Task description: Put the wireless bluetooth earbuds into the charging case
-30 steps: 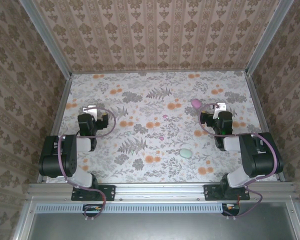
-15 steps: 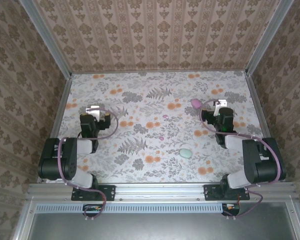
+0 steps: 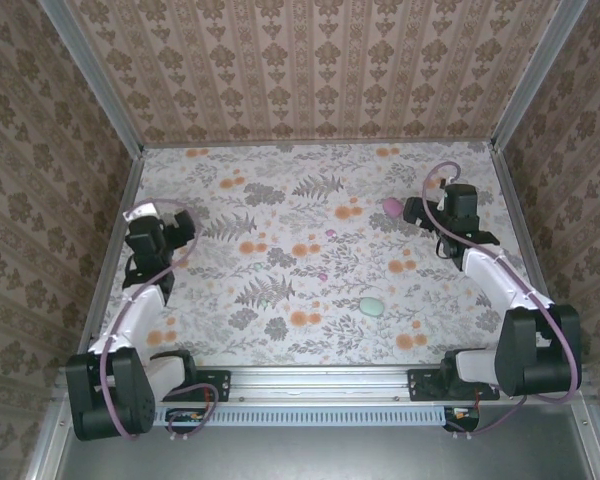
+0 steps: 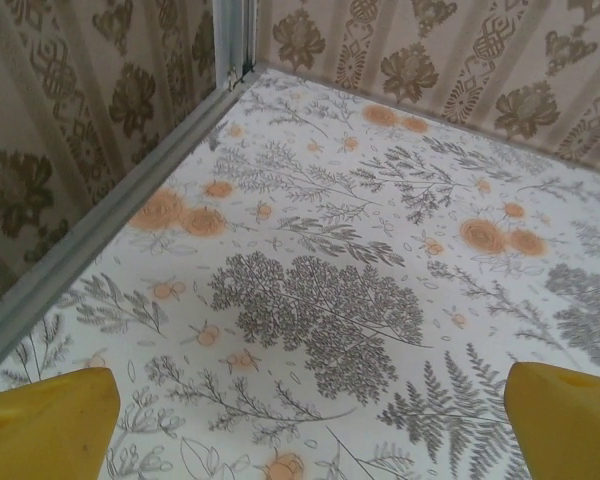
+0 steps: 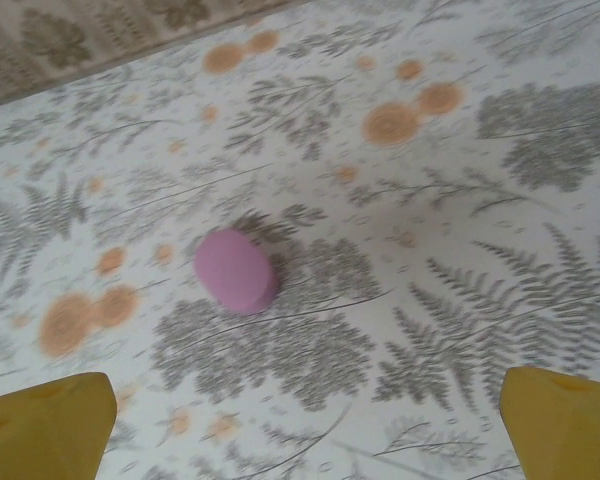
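Note:
A pink pebble-shaped charging case (image 3: 391, 207) lies closed at the back right of the floral table; in the right wrist view the same case (image 5: 235, 270) sits ahead and a little left. A mint-green case (image 3: 372, 305) lies closed nearer the front. Two tiny earbuds rest mid-table, both pinkish-purple. My right gripper (image 3: 430, 200) (image 5: 300, 430) hangs open just right of the pink case, nothing between its yellow fingers (image 5: 45, 425). My left gripper (image 3: 145, 215) (image 4: 305, 440) is open over bare table at the far left.
Patterned walls enclose the table on three sides, with a metal rail (image 4: 110, 200) along the left edge close to my left gripper. The back left corner post (image 4: 235, 40) stands ahead of it. Both arm bases sit at the near edge.
Both arms have stretched out from their folded poses. The left gripper swung left toward the wall; the right gripper rose, still beside the pink case. Cases and earbuds have not moved.

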`<action>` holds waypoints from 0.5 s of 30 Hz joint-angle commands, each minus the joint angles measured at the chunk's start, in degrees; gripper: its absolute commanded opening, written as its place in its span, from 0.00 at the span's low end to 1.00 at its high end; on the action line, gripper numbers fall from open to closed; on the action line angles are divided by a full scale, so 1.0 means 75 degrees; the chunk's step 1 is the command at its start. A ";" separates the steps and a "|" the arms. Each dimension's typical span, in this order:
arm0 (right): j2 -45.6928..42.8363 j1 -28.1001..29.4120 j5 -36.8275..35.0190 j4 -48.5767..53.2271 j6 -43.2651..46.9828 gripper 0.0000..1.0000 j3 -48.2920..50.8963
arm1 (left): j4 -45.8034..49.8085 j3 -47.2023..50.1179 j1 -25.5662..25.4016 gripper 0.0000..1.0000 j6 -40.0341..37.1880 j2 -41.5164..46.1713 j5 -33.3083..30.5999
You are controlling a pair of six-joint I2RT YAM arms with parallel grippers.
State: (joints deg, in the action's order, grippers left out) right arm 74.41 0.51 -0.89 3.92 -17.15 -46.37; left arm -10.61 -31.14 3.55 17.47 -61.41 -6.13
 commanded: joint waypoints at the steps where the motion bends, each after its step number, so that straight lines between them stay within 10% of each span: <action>1: 0.0190 -0.0010 0.1359 0.1237 -0.0303 1.00 -0.0576 | 0.1633 -0.0336 0.0063 1.00 0.1065 0.0164 0.1658; 15: 0.2389 0.0049 0.2990 0.2536 -0.0158 0.82 -0.2262 | 0.1865 0.0227 -0.1407 1.00 0.2175 0.1297 0.1956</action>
State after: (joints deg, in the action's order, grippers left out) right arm 89.30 0.62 18.70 19.35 -18.02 -60.38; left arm 1.43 -30.13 -5.04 30.98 -52.21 8.82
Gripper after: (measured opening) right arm 0.819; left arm 0.997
